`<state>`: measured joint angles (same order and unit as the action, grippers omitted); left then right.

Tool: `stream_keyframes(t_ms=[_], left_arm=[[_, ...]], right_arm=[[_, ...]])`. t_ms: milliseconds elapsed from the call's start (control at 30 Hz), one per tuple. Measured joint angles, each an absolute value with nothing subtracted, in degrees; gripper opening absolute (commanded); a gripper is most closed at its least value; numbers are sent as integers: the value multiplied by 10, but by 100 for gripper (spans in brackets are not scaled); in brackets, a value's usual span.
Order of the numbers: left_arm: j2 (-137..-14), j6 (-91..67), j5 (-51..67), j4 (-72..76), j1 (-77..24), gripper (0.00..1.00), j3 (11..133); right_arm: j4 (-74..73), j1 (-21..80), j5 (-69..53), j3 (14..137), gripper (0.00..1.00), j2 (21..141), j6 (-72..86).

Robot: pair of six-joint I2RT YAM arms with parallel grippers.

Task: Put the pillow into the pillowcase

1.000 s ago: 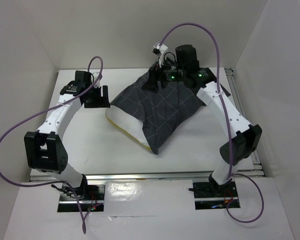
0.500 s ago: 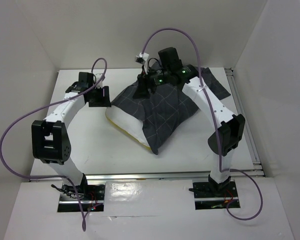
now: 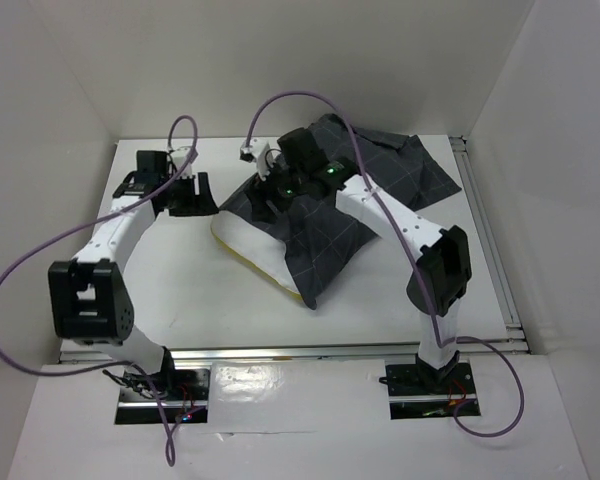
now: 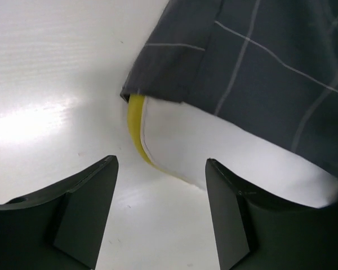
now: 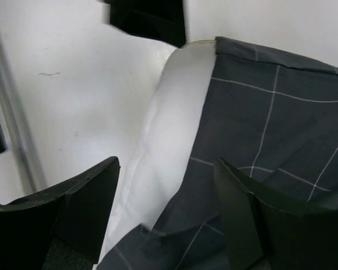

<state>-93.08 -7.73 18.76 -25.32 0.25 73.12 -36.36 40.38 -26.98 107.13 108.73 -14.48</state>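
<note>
The white pillow with its yellow edge lies mid-table, mostly covered by the dark grid-patterned pillowcase, whose far part trails to the back right. In the left wrist view the pillow's yellow band and white corner stick out from under the pillowcase. My left gripper is open and empty just left of the pillow's corner. My right gripper is open above the pillowcase's left edge; its view shows the pillow and the pillowcase between the jaws.
White enclosure walls stand on three sides. A metal rail runs along the table's right edge. Purple cables loop above both arms. Bare white table lies left of the pillow and in front of it.
My right gripper has moved left across the pillowcase toward its left edge, leaving the cloth's far right part uncovered. My left gripper stays beside the pillow's corner, shifting slightly.
</note>
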Motion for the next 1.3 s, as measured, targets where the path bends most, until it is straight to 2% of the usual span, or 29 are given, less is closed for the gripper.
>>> stream_keyframes(t_ms=[267, 500, 767, 833, 867, 967, 1000, 1133, 1300], left_arm=[[-725, -112, 237, -249, 22, 80, 662], [-688, -110, 236, -262, 23, 80, 649], [-658, -109, 217, -287, 25, 80, 624], [-650, -109, 212, -294, 25, 80, 621], [-648, -109, 210, -297, 26, 80, 620], [-640, -110, 207, -301, 27, 80, 616], [-638, -110, 206, -303, 29, 80, 615], [-637, -110, 205, -305, 30, 80, 608], [-642, -112, 221, -305, 31, 80, 580]], right_arm=[[-247, 430, -136, 1022, 77, 1127, -148], [-173, 436, -89, 1020, 77, 1194, -152], [-146, 440, -97, 1050, 77, 1264, -163], [-143, 440, -102, 1065, 70, 1274, -166], [-141, 441, -104, 1070, 61, 1277, -168], [-133, 442, -107, 1073, 41, 1280, -174], [-130, 443, -107, 1074, 27, 1281, -175], [-121, 446, -98, 1074, 3, 1281, -179], [-115, 446, -92, 1074, 0, 1282, -179]])
